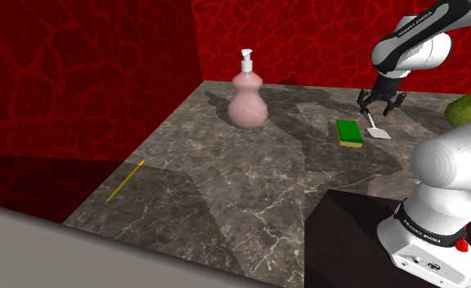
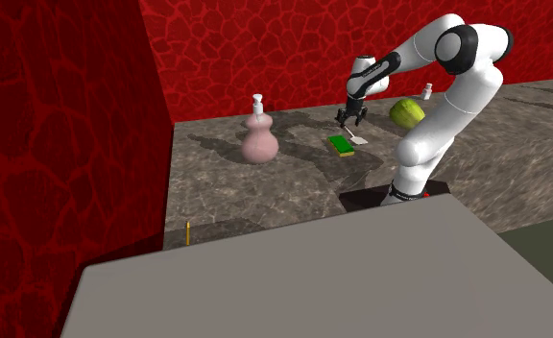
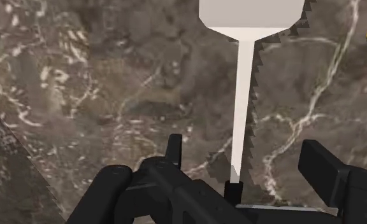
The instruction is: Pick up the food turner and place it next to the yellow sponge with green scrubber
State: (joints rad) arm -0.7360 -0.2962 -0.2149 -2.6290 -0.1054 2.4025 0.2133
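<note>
Red walls (image 1: 78, 74) with a cracked pattern close in two sides of the dark marble counter (image 1: 226, 188) before you. The white arm (image 2: 438, 86) rises from its dark stand (image 1: 348, 237) and reaches over the far part of the counter. A plain grey surface (image 2: 313, 278) fills the second exterior view's foreground.

Next in size, note the pink soap dispenser (image 1: 248, 100) standing upright near the back wall, and a green rounded fruit (image 2: 407, 113) behind the arm.

The gripper (image 1: 382, 105) hangs just above the counter, pointing down. In the wrist view your gripper (image 3: 244, 147) has its jaws released. Its fingers (image 3: 322, 168) stand well apart on either side of a thin white handle and touch neither side of it.

The sponge (image 1: 350, 132), green on top and yellow below, lies flat on the counter. The white food turner (image 1: 379, 129) lies on the counter just beside it, on the shoulder view's right. Its blade points away from the gripper, and its handle runs back between the fingers.

Smallest, a thin yellow stick (image 1: 125, 181) lies near the counter's near edge, well apart from everything else.
</note>
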